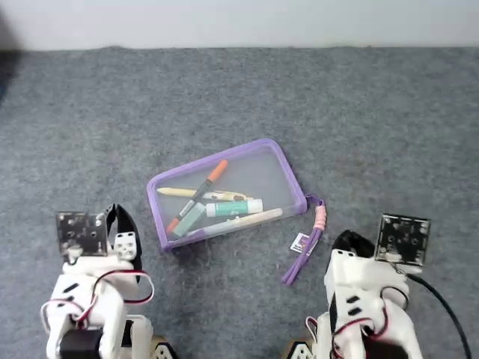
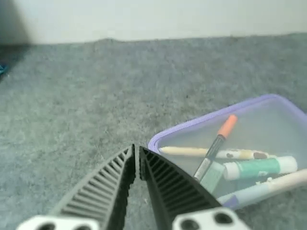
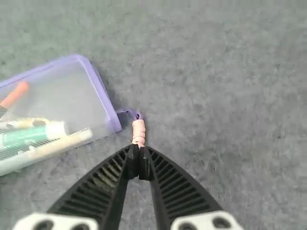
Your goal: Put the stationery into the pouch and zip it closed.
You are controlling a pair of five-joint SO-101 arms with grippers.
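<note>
The table (image 1: 239, 90) has a grey, felt-like surface of short, mottled pile that runs across the whole width of the high view. Along its far edge stands a plain pale wall (image 1: 247, 22), which meets the grey surface in a nearly straight line. At the far left edge of the high view sits a dark shape (image 1: 4, 71), too cut off to identify. In the left wrist view a small teal scrap (image 2: 2, 68) shows at the picture's edge, beneath a dim shadow (image 2: 12, 24) on the wall.
</note>
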